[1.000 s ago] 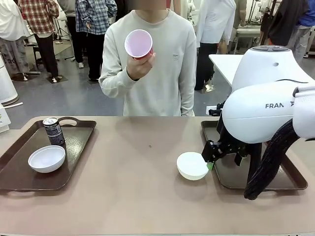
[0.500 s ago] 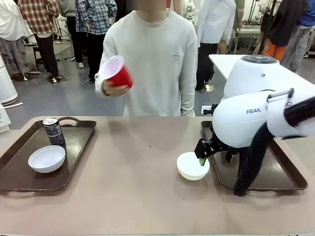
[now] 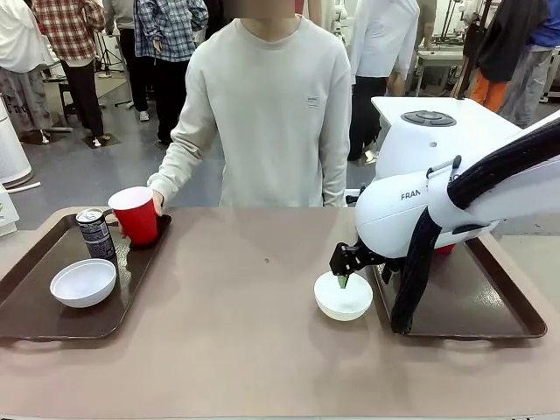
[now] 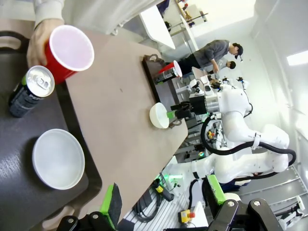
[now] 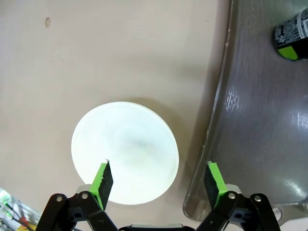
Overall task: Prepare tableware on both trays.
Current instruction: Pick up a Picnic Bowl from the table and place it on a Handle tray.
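The robot's right hand (image 5: 159, 179), fingers spread apart, hovers over a small white bowl (image 5: 125, 151) on the bench (image 5: 96, 57) just beside the right tray (image 5: 260, 144); the bowl looks light, rigid and slippery, best pinched across its thin rim.
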Controlling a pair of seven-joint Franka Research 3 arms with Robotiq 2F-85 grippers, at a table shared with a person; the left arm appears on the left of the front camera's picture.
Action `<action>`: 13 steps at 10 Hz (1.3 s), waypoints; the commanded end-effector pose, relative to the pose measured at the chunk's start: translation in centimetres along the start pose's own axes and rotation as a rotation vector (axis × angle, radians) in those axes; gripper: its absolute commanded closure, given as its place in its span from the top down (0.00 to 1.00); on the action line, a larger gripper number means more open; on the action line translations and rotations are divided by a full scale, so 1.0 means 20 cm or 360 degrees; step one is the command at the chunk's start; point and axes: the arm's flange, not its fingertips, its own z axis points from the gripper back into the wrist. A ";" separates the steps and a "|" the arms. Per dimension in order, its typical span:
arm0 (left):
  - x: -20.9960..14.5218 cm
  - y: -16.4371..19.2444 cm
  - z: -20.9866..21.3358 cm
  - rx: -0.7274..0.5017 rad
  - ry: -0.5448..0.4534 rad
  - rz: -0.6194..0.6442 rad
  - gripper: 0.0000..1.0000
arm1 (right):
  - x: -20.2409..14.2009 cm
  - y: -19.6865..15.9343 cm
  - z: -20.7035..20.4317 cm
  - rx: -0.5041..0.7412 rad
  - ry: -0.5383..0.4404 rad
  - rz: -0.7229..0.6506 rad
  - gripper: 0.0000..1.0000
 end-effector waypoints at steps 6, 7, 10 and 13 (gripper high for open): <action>0.00 0.00 0.01 -0.0033 -0.0022 -0.0021 0.92 | 0.08 0.02 -0.12 0.0001 0.0035 0.0024 0.72; 0.00 0.00 0.01 -0.0033 -0.0022 -0.0021 0.92 | 0.08 0.02 -0.13 -0.0005 0.0043 0.0026 0.63; 0.00 0.00 0.01 -0.0033 -0.0022 -0.0021 0.92 | 0.07 0.02 -0.13 -0.0014 0.0053 0.0028 0.33; 0.00 0.00 0.01 -0.0033 -0.0022 -0.0021 0.92 | 0.07 0.02 -0.13 -0.0006 0.0049 0.0024 0.05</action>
